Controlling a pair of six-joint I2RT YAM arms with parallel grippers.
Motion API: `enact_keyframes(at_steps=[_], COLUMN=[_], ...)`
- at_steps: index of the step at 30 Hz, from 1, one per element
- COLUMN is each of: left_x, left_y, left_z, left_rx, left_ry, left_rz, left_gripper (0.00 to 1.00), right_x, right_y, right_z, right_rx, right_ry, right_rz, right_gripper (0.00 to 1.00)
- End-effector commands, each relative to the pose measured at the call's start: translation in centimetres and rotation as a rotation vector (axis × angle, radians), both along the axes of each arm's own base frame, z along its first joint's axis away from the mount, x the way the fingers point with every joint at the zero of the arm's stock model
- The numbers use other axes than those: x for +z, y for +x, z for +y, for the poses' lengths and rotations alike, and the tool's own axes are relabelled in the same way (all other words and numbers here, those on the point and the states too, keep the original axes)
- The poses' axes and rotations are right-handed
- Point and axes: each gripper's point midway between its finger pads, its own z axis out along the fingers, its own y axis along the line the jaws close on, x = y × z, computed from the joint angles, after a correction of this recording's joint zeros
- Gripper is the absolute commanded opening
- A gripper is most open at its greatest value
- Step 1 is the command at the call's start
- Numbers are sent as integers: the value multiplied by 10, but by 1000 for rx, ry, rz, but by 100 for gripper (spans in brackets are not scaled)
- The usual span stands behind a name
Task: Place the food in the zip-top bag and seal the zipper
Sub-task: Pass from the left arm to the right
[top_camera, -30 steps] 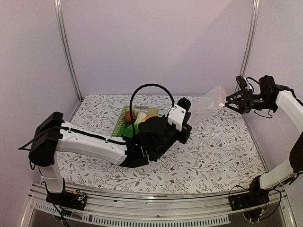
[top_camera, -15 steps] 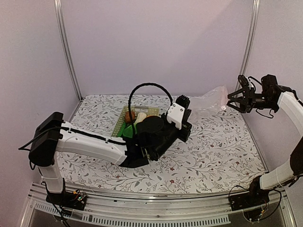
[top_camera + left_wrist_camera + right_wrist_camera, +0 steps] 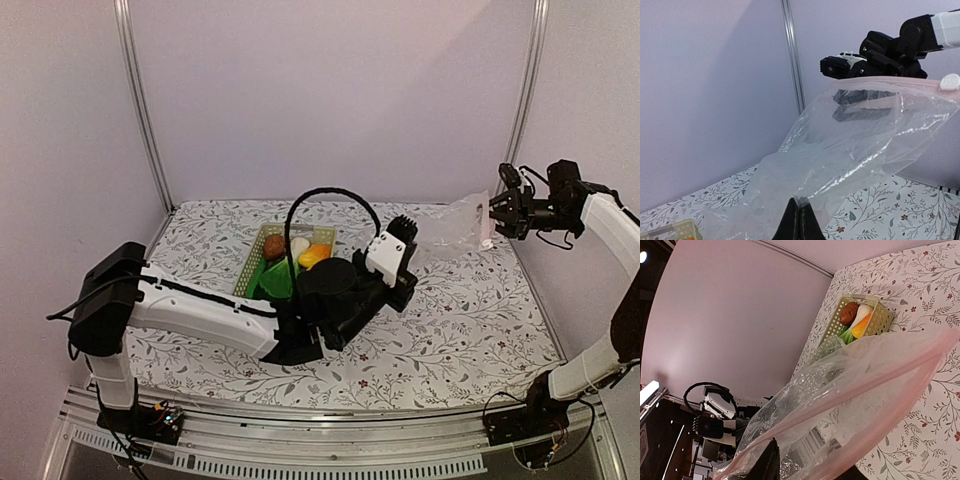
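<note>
Left gripper point(image 3: 797, 217): fingers are pressing flat together, pinching a fold of film at the low end of the zip-top bag point(image 3: 840, 150). So it is clamped on the bag.

Right gripper point(image 3: 495, 212) is sitting at the bag's mouth, up off the table point(image 3: 480, 320). In the left wrist view its dark fingers are showing through the film just under the zipper point(image 3: 890, 79), with some gap between them. Can't tell whether they are actually clamping the strip or only straddling it.

The bag is hanging slack between the two grippers, mouth end high at the right, closed end low near the left wrist. A white slider point(image 3: 951, 81) is sitting on the strip at the near end. Nothing is showing inside the bag.

The food point(image 3: 857, 320) is all lying in the pale green lattice basket point(image 3: 883, 315), just beside the left arm. A brown piece, a white-stemmed green and an orange piece are showing on top.

Handling, as a judgement: the bag is looking very light, floppy and slick, so the film will be crumpling and sliding in a pinch. The pink strip is the stiffest part and the best place to grab. The toy pieces are looking light and hard. Rounded ones may roll, so grip across the middle.
</note>
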Motion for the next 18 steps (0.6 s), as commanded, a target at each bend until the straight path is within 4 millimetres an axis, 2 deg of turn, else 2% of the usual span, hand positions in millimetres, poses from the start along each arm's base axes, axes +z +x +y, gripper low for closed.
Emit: enact_keyframes(at_steps=[1,3,4,5,7,8,10,12,15,18], left_x=[-11,-16,-21,-23,-28,-30,-30,-27,-21,-19], left_y=[-5,-4,-4,-2,-1,0,-1,-1,-1,4], left_z=[-16,-17,-17,-16,-11,-7,1,10,20,27], left_rx=[-25,-24,-20,-13,5,13,11,11,1,-12], left_ry=[42,50,57,60,60,53,32,8,-43,-93], left_rz=[-7,5,16,26,54,72,105,140,208,288], left_gripper=[0,0,3,13,41,52,62,67,70,70], right_x=[1,-1,-4,-5,-5,-2,6,17,16,-15], right_y=[2,7,11,16,29,36,51,62,67,65], right_z=[-2,-7,-10,-14,-26,-34,-48,-53,-32,-2], right_rx=[-11,-42,-63,-86,-141,-183,-271,-337,-361,-271], right_ry=[-16,-81,-127,-175,-302,-372,-525,-687,-927,-1071], right_rz=[-24,-53,-73,-93,-172,-216,-318,-438,-581,-641], right_gripper=[24,14,10,7,2,0,0,0,0,0])
